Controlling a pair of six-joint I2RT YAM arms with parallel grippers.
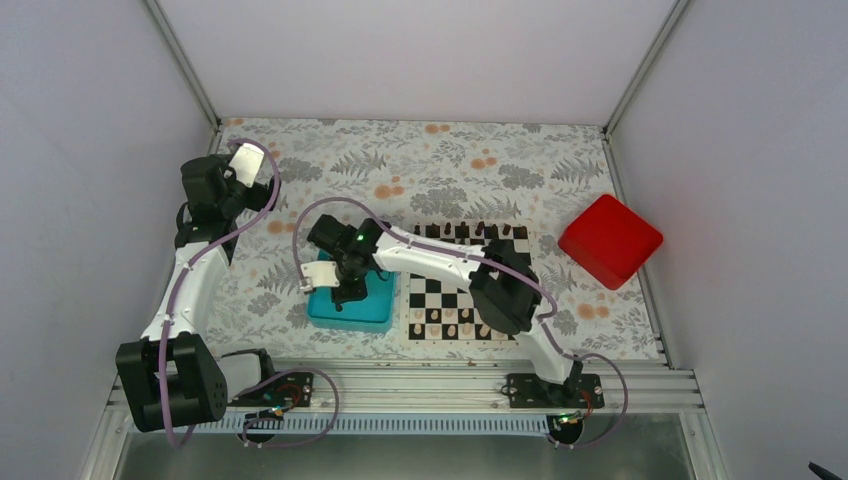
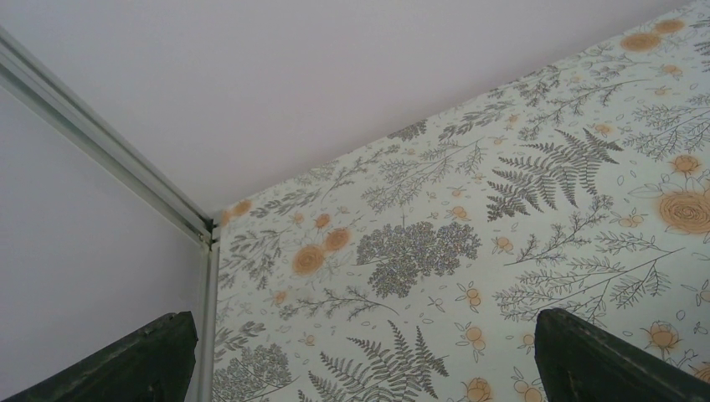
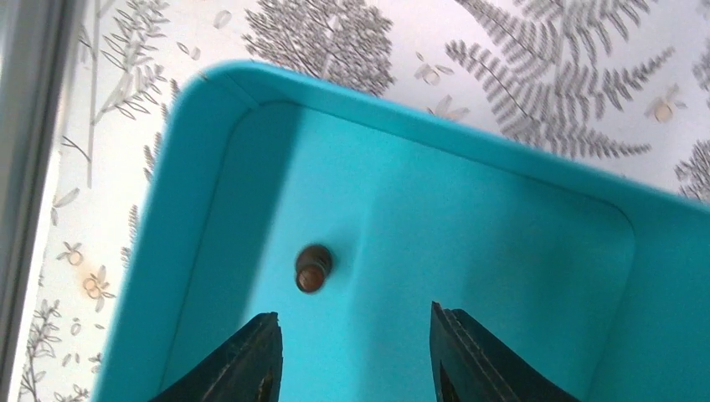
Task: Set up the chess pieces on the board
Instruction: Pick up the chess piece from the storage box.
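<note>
At the bottom of the top view, the two arm bases sit on the metal rail. Just above them, left of centre, the right gripper point(image 1: 345, 290) hangs over the teal tray point(image 1: 350, 320). The tray lies just beside the left edge of the board point(image 1: 440, 298).

In the right wrist view the gripper's fingers point(image 3: 251, 360) stand apart above the tray floor, with nothing between them. One dark chess piece point(image 3: 311, 270) lies in the tray, a little up and right of the left fingertip and untouched.

On the board, pale pieces point(image 1: 450, 328) stand along the lower rows and a line of dark pieces point(image 1: 480, 231) runs along the upper edge. The right arm hides part of the squares. To the right of the board, apart from it, sits a red box point(image 1: 610, 240).

In the upper left, the left gripper point(image 2: 362, 335) hangs above the floral tablecloth point(image 2: 502, 167). Its fingers are spread wide, holding nothing, and it faces the corner of the enclosure walls.
</note>
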